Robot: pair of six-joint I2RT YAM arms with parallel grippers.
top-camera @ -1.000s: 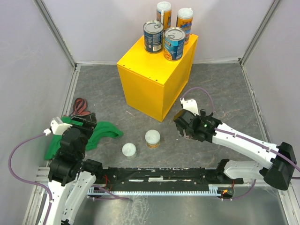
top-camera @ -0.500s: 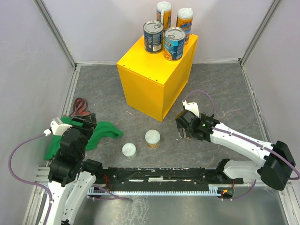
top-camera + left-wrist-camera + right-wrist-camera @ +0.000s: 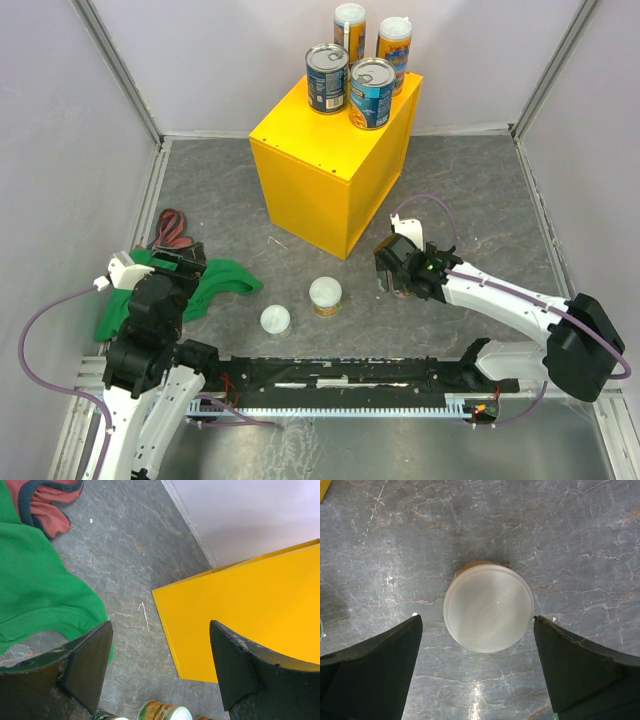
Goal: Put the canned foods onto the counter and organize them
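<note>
Canned foods, split so far: two tall slim orange-labelled cans with white lids (image 3: 350,28) and two wide blue-labelled cans with silver tops (image 3: 327,77) stand upright on the bright yellow box-shaped counter (image 3: 320,190), upper centre of the top view. Two short white-lidded cans (image 3: 326,295) sit on the grey stone-pattern floor (image 3: 220,200) at lower centre, near each other but apart. A third short white-lidded can (image 3: 488,607) sits centre frame in the right wrist view, between the right gripper (image 3: 476,620) fingers. Its jaws are spread wide and not touching the can. Left gripper (image 3: 160,665), lower left in the top view, hangs over a crumpled green cloth (image 3: 228,278), jaws released, holding nothing.
</note>
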